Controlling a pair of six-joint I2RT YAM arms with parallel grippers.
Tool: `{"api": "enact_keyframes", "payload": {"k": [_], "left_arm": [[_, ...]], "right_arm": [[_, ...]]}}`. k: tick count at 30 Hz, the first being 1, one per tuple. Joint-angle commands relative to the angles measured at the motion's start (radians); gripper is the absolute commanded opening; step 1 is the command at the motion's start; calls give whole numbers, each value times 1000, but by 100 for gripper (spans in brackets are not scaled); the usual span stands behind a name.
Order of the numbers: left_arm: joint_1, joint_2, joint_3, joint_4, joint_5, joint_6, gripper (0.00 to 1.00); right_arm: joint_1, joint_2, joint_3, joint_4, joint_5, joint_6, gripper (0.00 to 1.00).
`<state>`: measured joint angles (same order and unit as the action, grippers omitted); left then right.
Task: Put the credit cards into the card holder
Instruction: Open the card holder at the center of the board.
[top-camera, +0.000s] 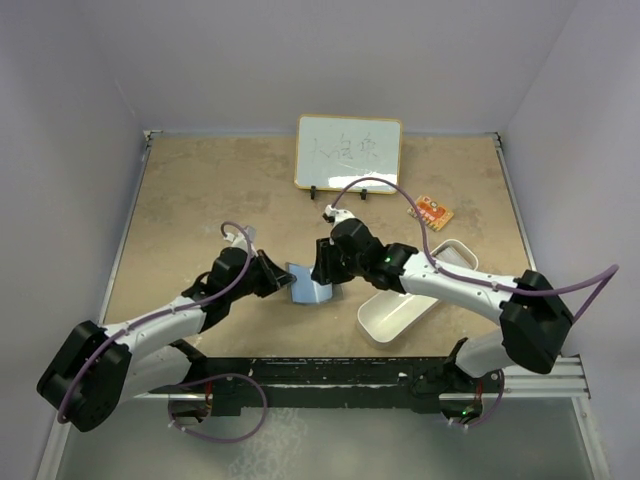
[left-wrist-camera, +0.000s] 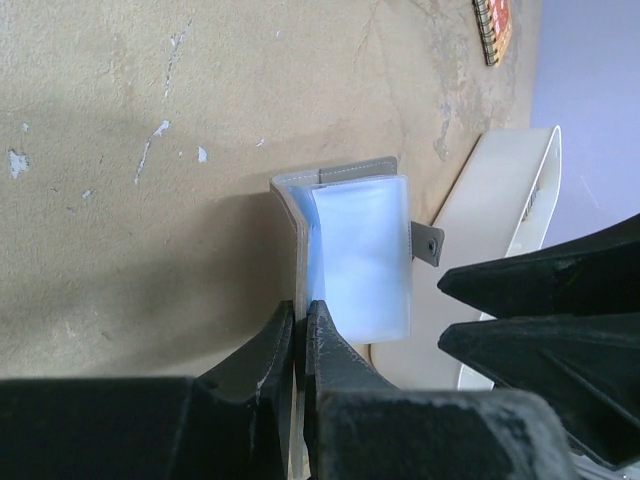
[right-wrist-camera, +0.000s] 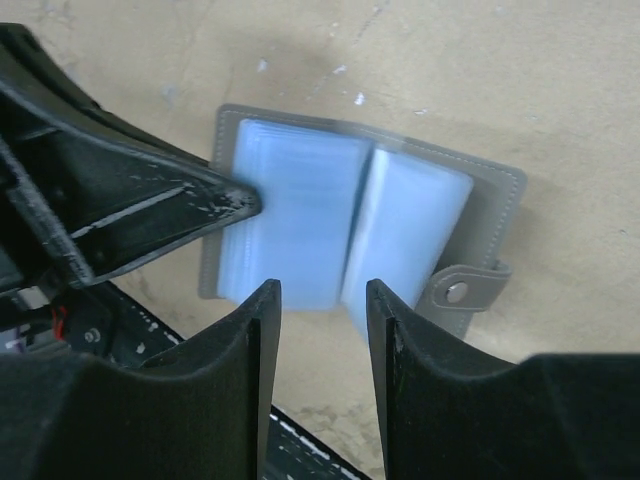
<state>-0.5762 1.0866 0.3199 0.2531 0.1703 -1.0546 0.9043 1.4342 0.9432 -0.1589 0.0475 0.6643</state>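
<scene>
The grey card holder (top-camera: 300, 282) stands open between the grippers, light blue inner leaves showing. My left gripper (left-wrist-camera: 302, 305) is shut on its grey cover edge (left-wrist-camera: 296, 240); it shows in the top view (top-camera: 283, 274). My right gripper (right-wrist-camera: 322, 290) is open and empty just in front of the leaves (right-wrist-camera: 310, 215), near the snap strap (right-wrist-camera: 457, 291); it shows in the top view (top-camera: 322, 272). I cannot tell a light blue card from the leaves. The orange-gold spiral notebook lies flat at the far right, and shows in the left wrist view (left-wrist-camera: 495, 25).
A white oblong tray (top-camera: 415, 295) lies right of the card holder, under the right arm; it shows in the left wrist view (left-wrist-camera: 510, 200). A small whiteboard (top-camera: 348, 152) stands at the back. Bare tan table (top-camera: 200, 200) lies to the left.
</scene>
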Motion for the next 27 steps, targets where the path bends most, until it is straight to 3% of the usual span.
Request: {"api": "enact_keyframes", "payload": {"k": [1,8,14,21,27], "left_arm": [[3,13,34,35,-9,13,0],[3,36,3,108,-16,-2,0],[4,104,-23,170,-42,-22,0],[4,72,-42,98,-91,3,25],[4,59,-25,40,-121,27,33]], "right_arm": [[20,11,15,94,-80,11,41],[27,119,31,109,-62,14,40],[27,222,80,69,2,5,46],[27,277,91,65,3,2,51],[27,290,103,55,0,5,53]]}}
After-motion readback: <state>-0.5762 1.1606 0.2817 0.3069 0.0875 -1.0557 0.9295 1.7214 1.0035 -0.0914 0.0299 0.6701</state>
